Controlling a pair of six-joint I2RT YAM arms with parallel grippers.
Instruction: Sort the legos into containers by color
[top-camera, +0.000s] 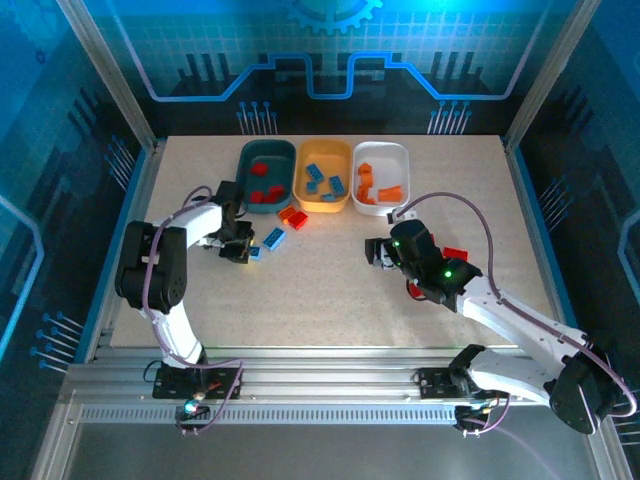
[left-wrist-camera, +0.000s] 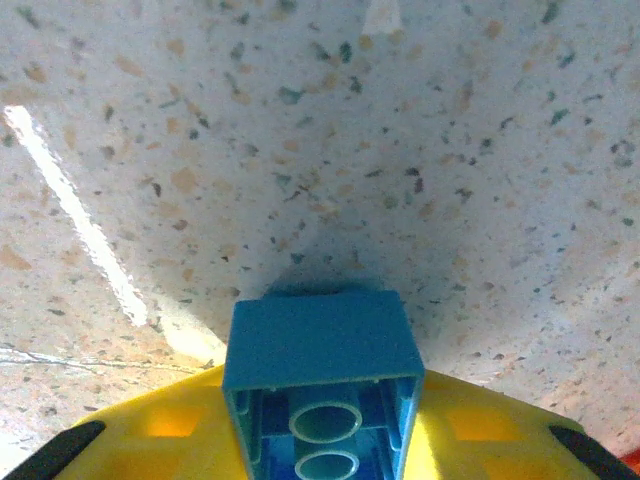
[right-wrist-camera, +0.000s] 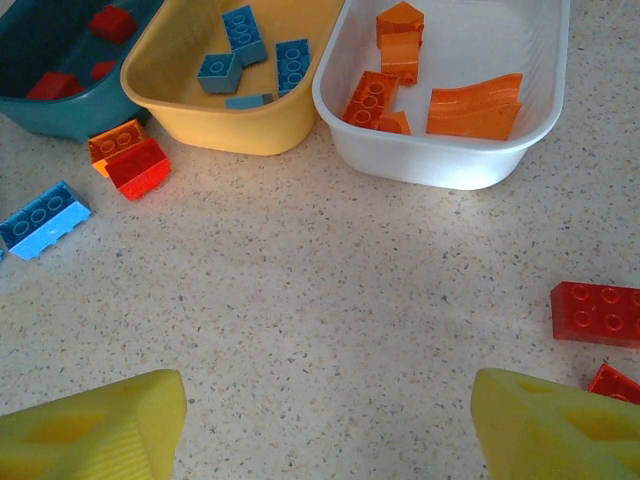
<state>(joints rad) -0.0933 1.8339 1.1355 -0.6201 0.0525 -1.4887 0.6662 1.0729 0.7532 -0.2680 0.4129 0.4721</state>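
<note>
At bottom centre of the left wrist view, 1 light blue brick (left-wrist-camera: 318, 345), judged light, rigid and slick, is clamped across its flat sides by the left gripper (left-wrist-camera: 320, 440), the right gripper (right-wrist-camera: 325, 425) is held spread, and the yellow-orange tray (right-wrist-camera: 230, 125) is noted beyond at upper left of the right wrist view.

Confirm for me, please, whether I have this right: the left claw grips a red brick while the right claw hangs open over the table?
Not quite. The left claw grips a blue brick, not a red one; the left wrist view shows it between the yellow fingers. The rest stands: the right claw hangs open over the table.
</note>
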